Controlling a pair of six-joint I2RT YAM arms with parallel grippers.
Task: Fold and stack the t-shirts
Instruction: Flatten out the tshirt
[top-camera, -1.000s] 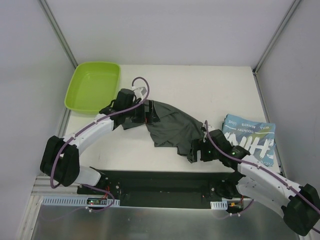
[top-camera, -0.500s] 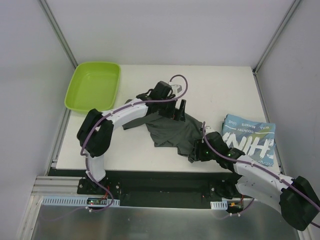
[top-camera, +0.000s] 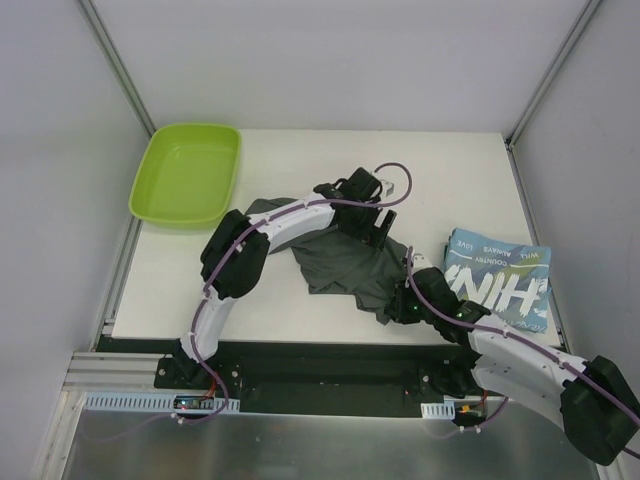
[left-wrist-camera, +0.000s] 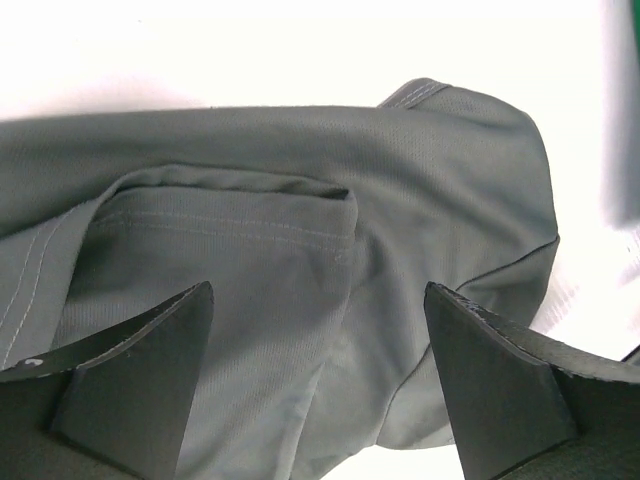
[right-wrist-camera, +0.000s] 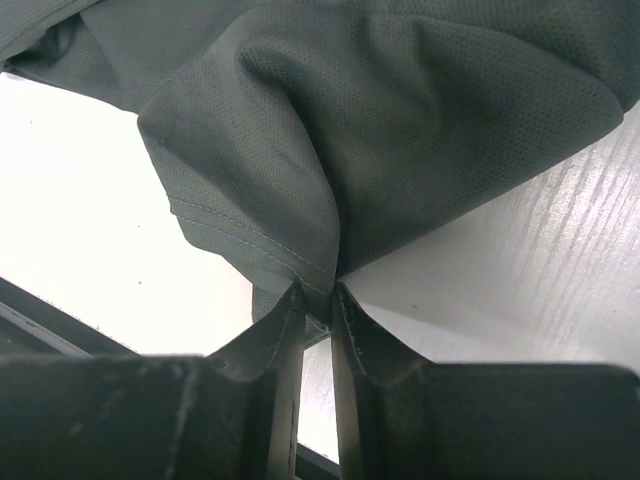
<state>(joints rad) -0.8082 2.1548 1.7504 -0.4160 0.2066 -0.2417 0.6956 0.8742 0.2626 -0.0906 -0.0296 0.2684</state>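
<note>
the dark grey t-shirt (top-camera: 340, 262) lies crumpled in the middle of the tabletop (top-camera: 440, 170), the folded light blue t-shirt (top-camera: 500, 280) by the right edge. the right end effector (right-wrist-camera: 318, 295) pinches the grey shirt's near hem between almost closed fingers; the left end effector (left-wrist-camera: 318, 290) stands wide at its far side.

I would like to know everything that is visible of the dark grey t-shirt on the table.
The dark grey t-shirt is plain, of fine knitted cloth with stitched hems. It lies crumpled and unfolded near the middle of the white table. The right gripper is shut on a fold of hem at its near right edge. The left gripper hangs open over its far part; contact cannot be told.
</note>
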